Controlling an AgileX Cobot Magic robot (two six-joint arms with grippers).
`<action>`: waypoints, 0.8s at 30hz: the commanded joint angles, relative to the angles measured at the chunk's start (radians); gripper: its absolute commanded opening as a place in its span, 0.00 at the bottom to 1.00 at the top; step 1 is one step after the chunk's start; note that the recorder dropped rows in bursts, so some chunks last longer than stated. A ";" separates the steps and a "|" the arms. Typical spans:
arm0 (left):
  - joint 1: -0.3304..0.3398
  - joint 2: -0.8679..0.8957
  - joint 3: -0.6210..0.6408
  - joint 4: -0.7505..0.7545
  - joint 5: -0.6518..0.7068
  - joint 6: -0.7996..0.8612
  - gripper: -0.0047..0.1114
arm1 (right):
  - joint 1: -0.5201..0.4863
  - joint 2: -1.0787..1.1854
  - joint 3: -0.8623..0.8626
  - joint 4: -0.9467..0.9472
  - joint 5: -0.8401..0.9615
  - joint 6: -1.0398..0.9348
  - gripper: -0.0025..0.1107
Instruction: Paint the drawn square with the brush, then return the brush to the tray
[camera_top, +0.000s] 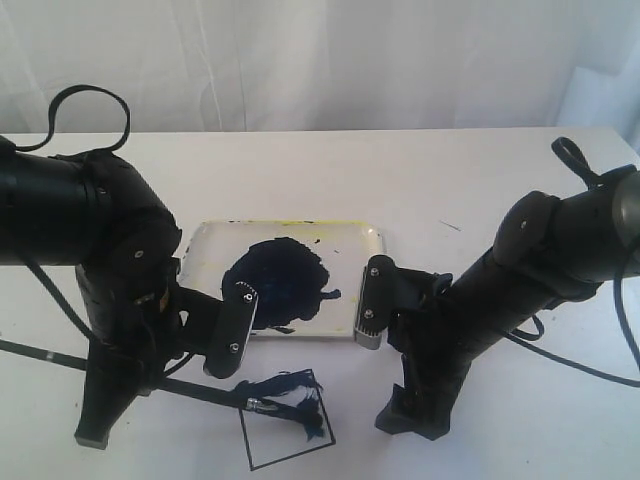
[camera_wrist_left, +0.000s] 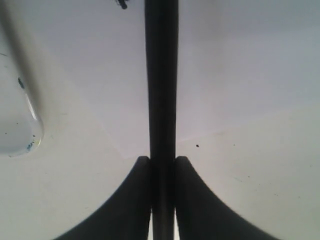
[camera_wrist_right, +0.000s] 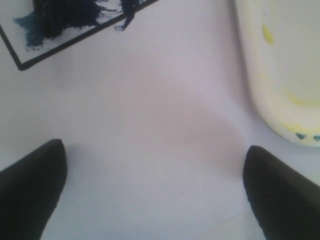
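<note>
Smearing risk: my left gripper (camera_wrist_left: 162, 162) pinches the thin black brush (camera_top: 215, 395), tip at the partly blue black-outlined square (camera_top: 290, 440), lower centre; I could overshoot the outline. Idle right gripper (camera_wrist_right: 155, 165) spread, near white stained tray (camera_top: 372, 240).

My left arm (camera_top: 100, 225) and right arm (camera_top: 545, 255) are bulky matte black, with screw-dotted, grey-edged plates (camera_top: 375, 300); a black cable (camera_top: 75, 95) loops at ten o'clock. My right gripper (camera_wrist_right: 154, 147) is black, tapered.
</note>
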 joint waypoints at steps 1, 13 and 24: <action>-0.006 -0.007 -0.001 0.030 0.012 0.007 0.04 | 0.000 0.034 0.022 -0.039 0.030 0.021 0.81; -0.006 -0.007 -0.001 0.119 -0.015 -0.120 0.04 | 0.000 0.023 0.022 -0.040 -0.030 0.028 0.81; -0.021 -0.009 -0.053 0.097 0.060 -0.187 0.04 | 0.000 0.005 0.022 -0.040 -0.039 0.030 0.81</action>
